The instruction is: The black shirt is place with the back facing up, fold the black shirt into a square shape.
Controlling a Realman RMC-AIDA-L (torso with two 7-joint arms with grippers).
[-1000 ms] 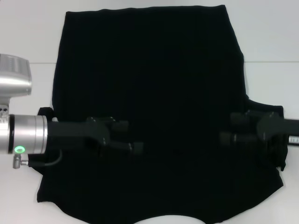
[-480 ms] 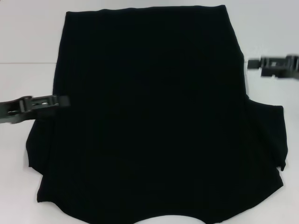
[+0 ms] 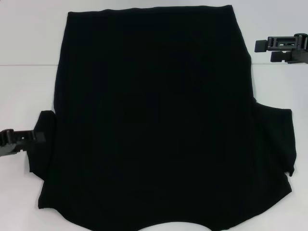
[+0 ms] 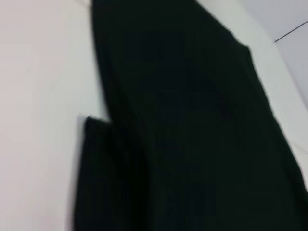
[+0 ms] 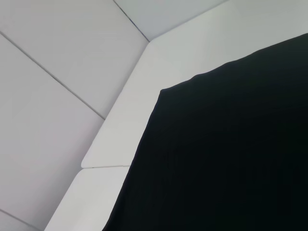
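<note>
Here the shirt (image 3: 154, 120) lay spread flat across the white tabletop (image 3: 29, 38), plain black side up, a short sleeve poking out at each side edge. The left tool (image 3: 33, 136) sat low at the shirt's left edge, just beside that sleeve — whether it gripped the cloth I cannot tell. The right tool (image 3: 265, 50) hung off the shirt's far right edge, fingers parted and empty — clear of the fabric.

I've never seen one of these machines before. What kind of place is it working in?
Probably a lab or test bench, not a home: a bare white table, plain white panelled walls, one black shirt spread flat, the left gripper and right gripper beside it.
</note>
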